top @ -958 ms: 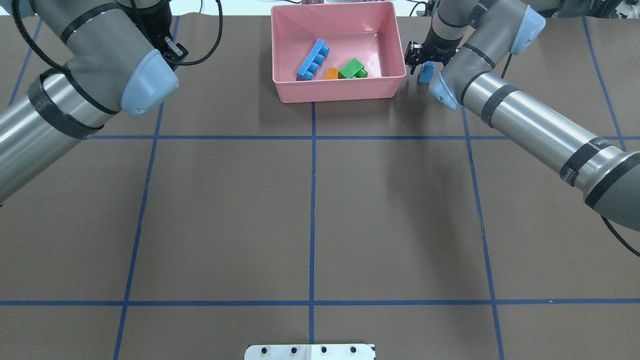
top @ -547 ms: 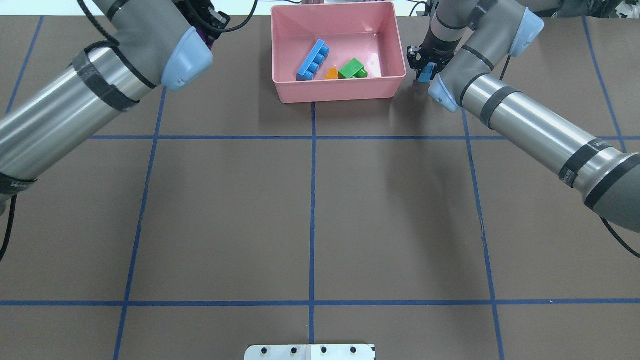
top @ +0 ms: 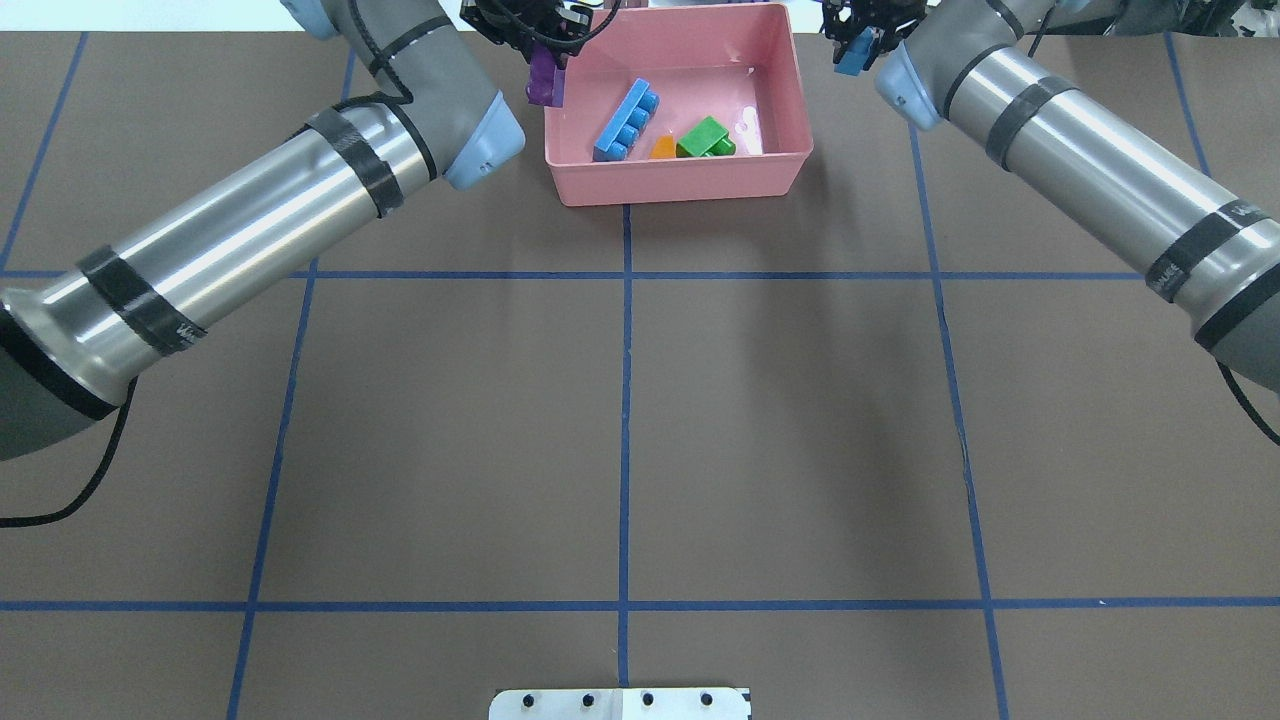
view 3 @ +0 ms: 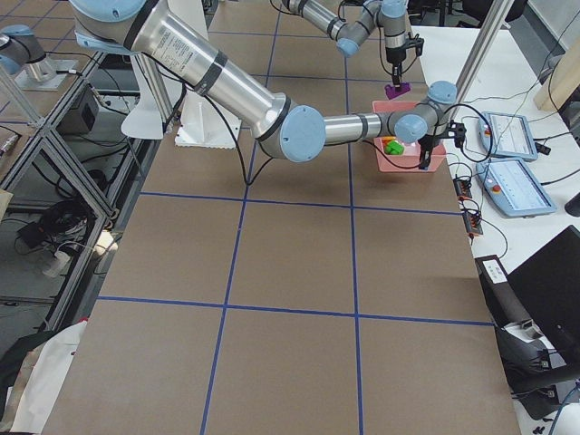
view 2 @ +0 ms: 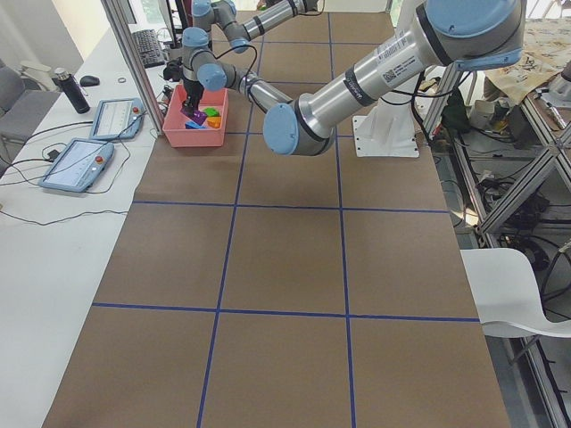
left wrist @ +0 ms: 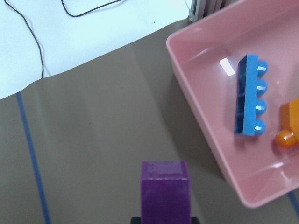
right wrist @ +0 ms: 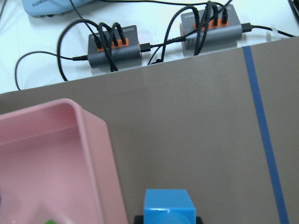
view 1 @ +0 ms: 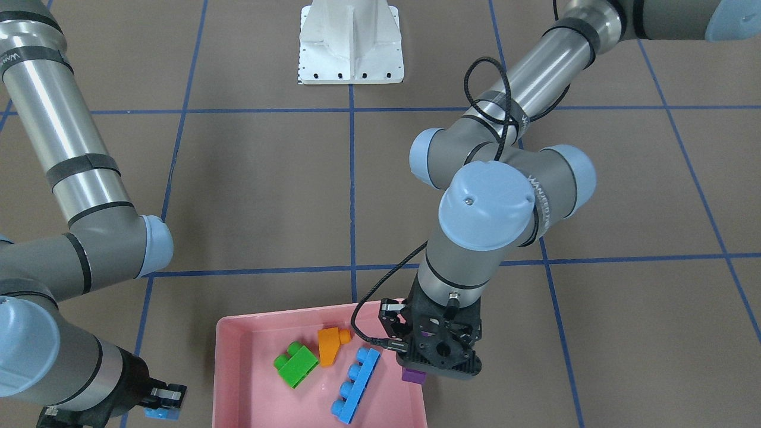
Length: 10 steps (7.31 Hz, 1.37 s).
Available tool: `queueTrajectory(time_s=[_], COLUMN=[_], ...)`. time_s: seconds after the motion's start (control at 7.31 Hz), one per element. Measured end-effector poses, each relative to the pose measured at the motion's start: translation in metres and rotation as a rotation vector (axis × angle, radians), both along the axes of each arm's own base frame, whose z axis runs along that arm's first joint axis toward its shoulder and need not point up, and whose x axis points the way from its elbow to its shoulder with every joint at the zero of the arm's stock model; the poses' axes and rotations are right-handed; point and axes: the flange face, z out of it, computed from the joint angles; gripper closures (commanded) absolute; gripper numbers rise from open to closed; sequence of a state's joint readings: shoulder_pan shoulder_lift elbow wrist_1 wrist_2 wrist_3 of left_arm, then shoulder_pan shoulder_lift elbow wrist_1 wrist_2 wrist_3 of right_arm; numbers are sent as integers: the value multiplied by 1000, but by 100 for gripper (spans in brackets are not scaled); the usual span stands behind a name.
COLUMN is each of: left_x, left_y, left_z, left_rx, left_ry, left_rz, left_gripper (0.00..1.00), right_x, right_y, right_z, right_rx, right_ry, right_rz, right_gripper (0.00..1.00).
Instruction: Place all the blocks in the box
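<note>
Now left gripper [top: 541, 52] pinches purple block [top: 545, 86] by the box [top: 680, 188] rim; right gripper [top: 856, 42] pinches blue block [top: 851, 61] beside it.

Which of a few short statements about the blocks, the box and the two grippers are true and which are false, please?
1. The long light-blue block, the orange block and the green block lie in the pink box. True.
2. The left gripper holds the green block. False: it is shut on the purple block.
3. The right gripper is shut on the small blue block. True.
4. The small blue block rests inside the pink box. False: it is held in the air outside the box, beside its wall.
</note>
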State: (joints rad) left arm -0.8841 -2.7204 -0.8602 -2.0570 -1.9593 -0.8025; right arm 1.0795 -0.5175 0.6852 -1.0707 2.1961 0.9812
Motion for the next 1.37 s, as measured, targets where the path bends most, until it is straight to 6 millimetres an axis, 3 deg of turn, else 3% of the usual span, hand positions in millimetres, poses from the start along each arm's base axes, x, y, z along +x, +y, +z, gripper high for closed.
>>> queueTrajectory(time_s=[0.14,0.27,0.41,0.55,0.82,0.96,1.09,1.23,1.37], left_x=[17,23,20,11,-29,-65,-111,-159,-206], left_y=[4,7,6,4,-5,-12,-17,-12,3], left_z=[3,3,-1,-6,-8,4,28,70,123], left_rx=[8,12,16,15,-32,-46,-44,-32,-19], left_ry=[14,24,36,54,76,65,44,16,-13], left_rz=[-17,-24,-27,-16,35,68,95,109,110], left_gripper=[0,0,0,0,0,0,0,0,0], right_x=[-7,-23,-41,-56,-72,-68,-52,-21,22], right_y=[1,7,14,22,34,45,55,63,75], right_z=[-31,-52,-64,-70,-80,-85,-90,-89,-72], right_rx=[-12,-23,-29,-33,-16,2,5,-10,-21], right_ry=[-32,-53,-65,-70,-86,-109,-134,-153,-168], right_rz=[23,31,30,29,27,25,23,23,34], right_gripper=[100,100,20,0,0,0,0,0,0])
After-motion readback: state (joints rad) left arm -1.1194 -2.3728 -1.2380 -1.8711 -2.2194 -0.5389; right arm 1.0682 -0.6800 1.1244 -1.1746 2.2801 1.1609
